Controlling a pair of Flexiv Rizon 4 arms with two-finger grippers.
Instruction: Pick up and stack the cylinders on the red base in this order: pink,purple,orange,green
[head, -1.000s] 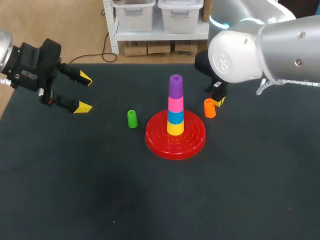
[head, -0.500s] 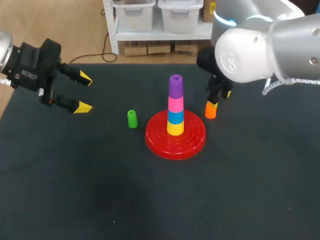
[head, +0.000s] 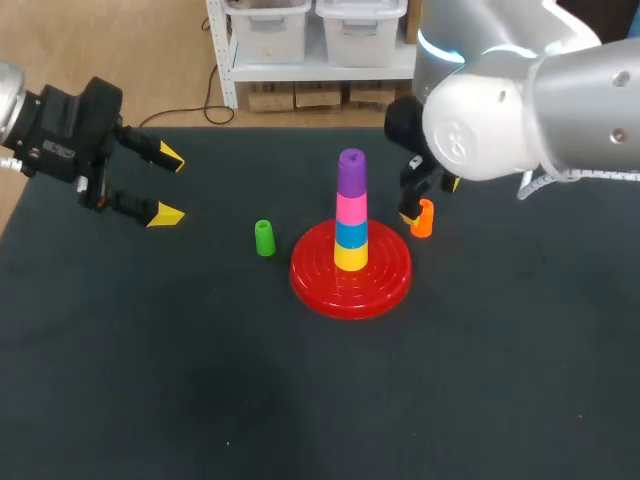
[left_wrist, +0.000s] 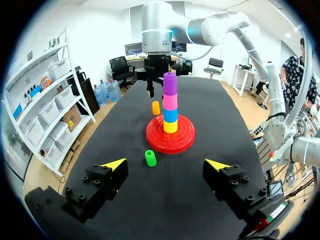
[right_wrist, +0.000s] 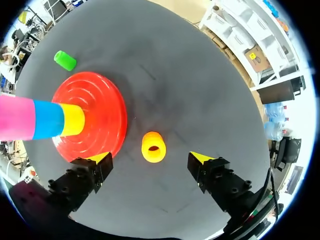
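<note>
The red base (head: 380, 285) carries a post of yellow, blue, pink (head: 351, 208) and purple (head: 351, 172) cylinders. The orange cylinder (head: 421, 218) stands upright on the mat just right of the base. My right gripper (head: 428, 200) hovers directly over it, open. In the right wrist view the orange cylinder (right_wrist: 153, 146) sits between the spread fingers of that gripper (right_wrist: 150, 157), touching neither. The green cylinder (head: 264, 238) stands left of the base. My left gripper (head: 170, 186) is open and empty at the far left; its wrist view shows the green cylinder (left_wrist: 150, 158) ahead of the gripper (left_wrist: 166, 164).
The dark mat (head: 200, 380) covers the whole table. My right arm's large body (head: 520, 110) hangs over the back right part, close to the stack's top.
My right gripper went from shut to wide open above the orange cylinder, and its wrist shifted slightly. The orange cylinder stays where it was. The left arm kept still.
</note>
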